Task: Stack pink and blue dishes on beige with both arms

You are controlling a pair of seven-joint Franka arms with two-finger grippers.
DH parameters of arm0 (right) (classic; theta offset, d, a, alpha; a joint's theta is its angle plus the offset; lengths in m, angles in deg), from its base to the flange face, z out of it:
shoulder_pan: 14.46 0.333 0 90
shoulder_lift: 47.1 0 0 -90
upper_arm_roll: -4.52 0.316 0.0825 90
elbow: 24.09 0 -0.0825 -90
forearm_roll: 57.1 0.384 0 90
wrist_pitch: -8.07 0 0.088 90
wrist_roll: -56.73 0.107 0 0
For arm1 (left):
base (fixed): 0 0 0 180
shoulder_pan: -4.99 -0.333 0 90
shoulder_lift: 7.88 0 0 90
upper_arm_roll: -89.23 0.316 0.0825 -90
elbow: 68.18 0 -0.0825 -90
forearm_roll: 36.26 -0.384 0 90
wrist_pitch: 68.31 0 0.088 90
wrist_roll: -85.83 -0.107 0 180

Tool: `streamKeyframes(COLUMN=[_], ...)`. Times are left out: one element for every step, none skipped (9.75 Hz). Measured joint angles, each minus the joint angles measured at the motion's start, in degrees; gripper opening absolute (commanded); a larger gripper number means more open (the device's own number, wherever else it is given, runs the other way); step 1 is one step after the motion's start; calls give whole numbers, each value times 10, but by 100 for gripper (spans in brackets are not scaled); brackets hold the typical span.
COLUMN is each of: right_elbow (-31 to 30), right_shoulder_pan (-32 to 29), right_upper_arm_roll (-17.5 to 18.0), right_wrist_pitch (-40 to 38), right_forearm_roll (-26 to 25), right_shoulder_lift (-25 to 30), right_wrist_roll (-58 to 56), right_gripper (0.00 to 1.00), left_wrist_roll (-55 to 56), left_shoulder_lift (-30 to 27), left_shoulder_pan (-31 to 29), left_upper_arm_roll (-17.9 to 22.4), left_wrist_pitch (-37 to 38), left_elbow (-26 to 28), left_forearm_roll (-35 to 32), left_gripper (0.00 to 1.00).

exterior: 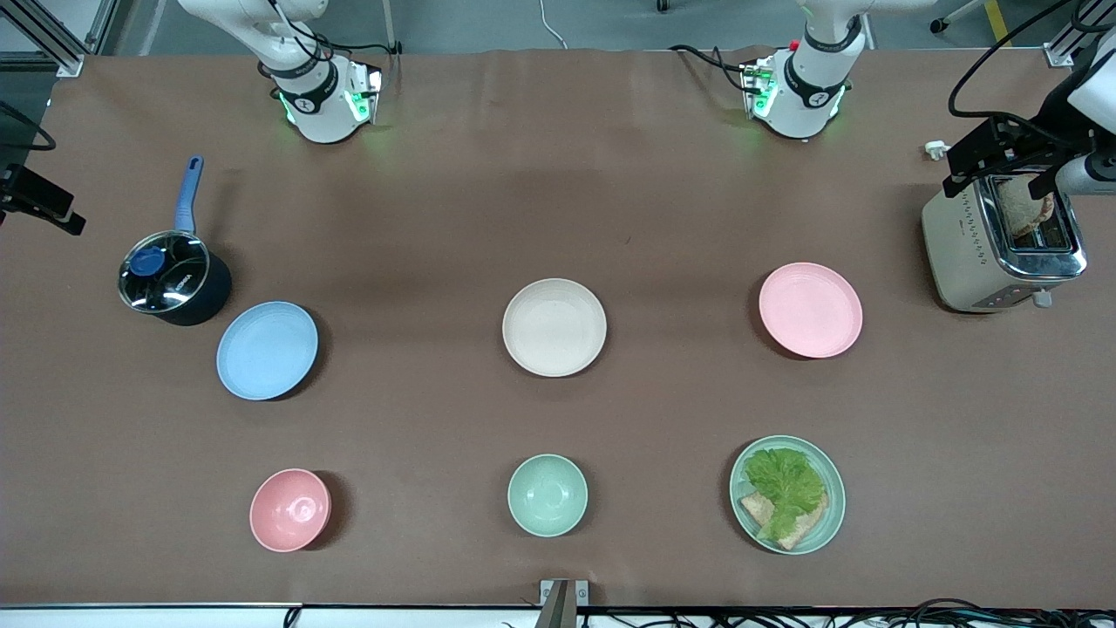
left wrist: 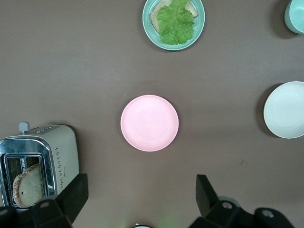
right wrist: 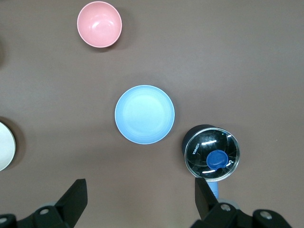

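The beige plate [exterior: 554,327] lies mid-table. The pale pink plate [exterior: 810,310] sits beside it toward the left arm's end, and the pale blue plate [exterior: 267,350] toward the right arm's end. All three rest flat and apart from each other. My left gripper [left wrist: 141,190] hangs open high over the table, with the pink plate [left wrist: 149,123] below it and the beige plate [left wrist: 285,109] at the view's edge. My right gripper [right wrist: 140,192] is open high over the table near the blue plate [right wrist: 145,114]. Both hands show in the front view.
A dark saucepan with glass lid [exterior: 170,279] stands close to the blue plate. A toaster [exterior: 1003,240] with bread is near the pink plate. Nearer the front camera are a pink bowl [exterior: 290,509], a mint bowl [exterior: 547,494] and a mint plate with lettuce [exterior: 787,494].
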Motion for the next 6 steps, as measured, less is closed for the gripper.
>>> streamKeyframes(right_elbow=[0, 0, 0, 0, 0, 0], right_shoulder_pan=[0, 0, 0, 0, -1, -1], right_upper_arm_roll=[0, 0, 0, 0, 0, 0], right_wrist_pitch=[0, 0, 0, 0, 0, 0], right_forearm_roll=[0, 0, 0, 0, 0, 0], right_shoulder_lift=[0, 0, 0, 0, 0, 0], right_wrist_roll=[0, 0, 0, 0, 0, 0], right_gripper=[100, 100, 100, 100, 100, 100], left_wrist_roll=[0, 0, -1, -1, -1, -3], left_shoulder_lift=[0, 0, 0, 0, 0, 2], left_shoulder_pan=[0, 0, 0, 0, 0, 0], left_upper_arm_roll=[0, 0, 0, 3, 14, 32], left_wrist_pitch=[0, 0, 0, 0, 0, -1], left_elbow=[0, 0, 0, 1, 5, 13], left_forearm_roll=[0, 0, 0, 0, 0, 0], left_gripper=[100, 100, 100, 100, 97, 97])
